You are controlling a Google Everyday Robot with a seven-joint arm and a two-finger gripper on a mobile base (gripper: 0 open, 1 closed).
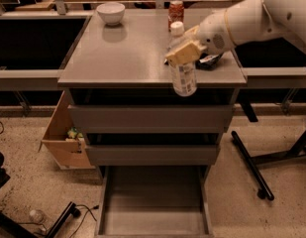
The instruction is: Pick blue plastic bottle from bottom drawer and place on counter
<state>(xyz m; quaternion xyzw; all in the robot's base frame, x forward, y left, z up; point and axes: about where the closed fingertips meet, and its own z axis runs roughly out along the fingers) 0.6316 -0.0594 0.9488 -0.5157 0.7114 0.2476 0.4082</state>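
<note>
Got my gripper [186, 48] clamped on the blue plastic bottle [184, 78], up in the air at the front edge of the surface [123, 58]. The bottom drawer [155, 205] is open below.

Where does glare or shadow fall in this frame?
Camera view: soft sheen on the counter mirrors the white bowl; the open bottom drawer lies dim; the claw, over the counter's front edge, grips the blue plastic bottle, evenly lit.

The single camera looks down from high in front of the cabinet, close enough that the counter [127, 58] fills the upper frame and the open bottom drawer [152, 202] reaches the lower edge. The gripper [184, 52] enters from the right at the counter's front edge, clasping the bottle [184, 79].
</note>
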